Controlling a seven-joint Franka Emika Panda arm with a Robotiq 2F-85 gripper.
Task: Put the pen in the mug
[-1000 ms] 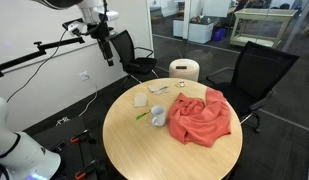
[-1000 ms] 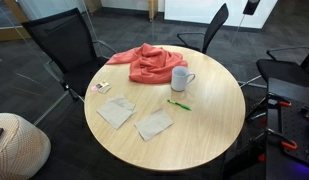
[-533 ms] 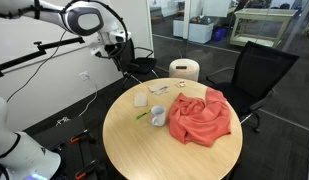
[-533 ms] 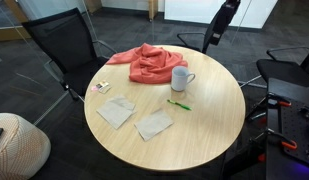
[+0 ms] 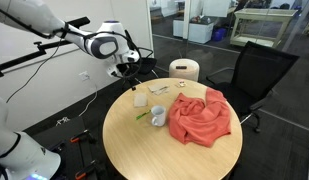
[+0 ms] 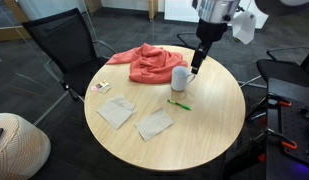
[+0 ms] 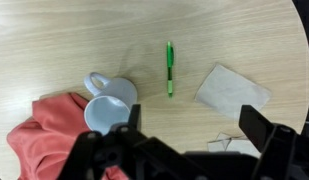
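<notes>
Table [image 7: 54, 35]: round, wooden.
Pen [image 7: 170, 68]: lying flat on bare wood in the wrist view, at 2 o'clock from the mug [image 7: 109, 100] and apart from it.
Mug: upright, red cloth [image 7: 44, 135] against it at 8 o'clock.
Gripper [image 7: 194, 128]: above the table, fingers spread wide, holding nothing.

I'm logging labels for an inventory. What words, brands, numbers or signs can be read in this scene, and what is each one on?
No text here can be read.
pen: no lettering can be made out on it.
mug: plain white, no print in view.
small card: dark marks, too small and blurred to read.
paper piece: looks blank.
</notes>
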